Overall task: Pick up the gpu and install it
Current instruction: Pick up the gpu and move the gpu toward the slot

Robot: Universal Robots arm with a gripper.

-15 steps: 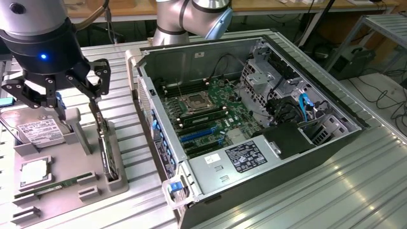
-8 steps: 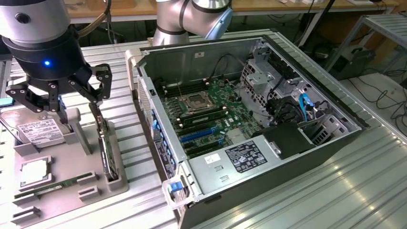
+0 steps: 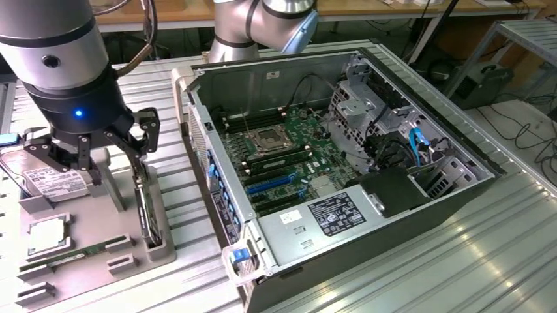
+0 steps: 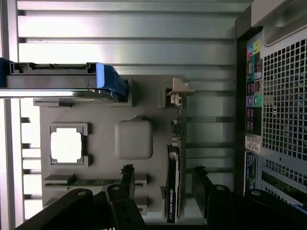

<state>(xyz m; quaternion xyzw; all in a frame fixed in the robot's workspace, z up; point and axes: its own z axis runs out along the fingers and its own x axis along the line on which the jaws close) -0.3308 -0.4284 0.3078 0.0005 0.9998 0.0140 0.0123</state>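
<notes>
The gripper (image 3: 103, 151) is hanging over a grey holder tray (image 3: 122, 225) with its fingers (image 4: 127, 178) spread wide and gripping nothing. The gpu (image 3: 148, 208) is standing on its edge in a slot of the tray, on the side nearest the open computer case (image 3: 348, 163), its silver bracket (image 4: 178, 91) pointing away from the gripper. In the wrist view the gpu is sitting between the two fingers, touching neither. A hard drive (image 3: 48, 179), a processor (image 3: 48, 236) and a memory stick (image 3: 65, 257) are also resting in the tray, well apart from the gpu.
</notes>
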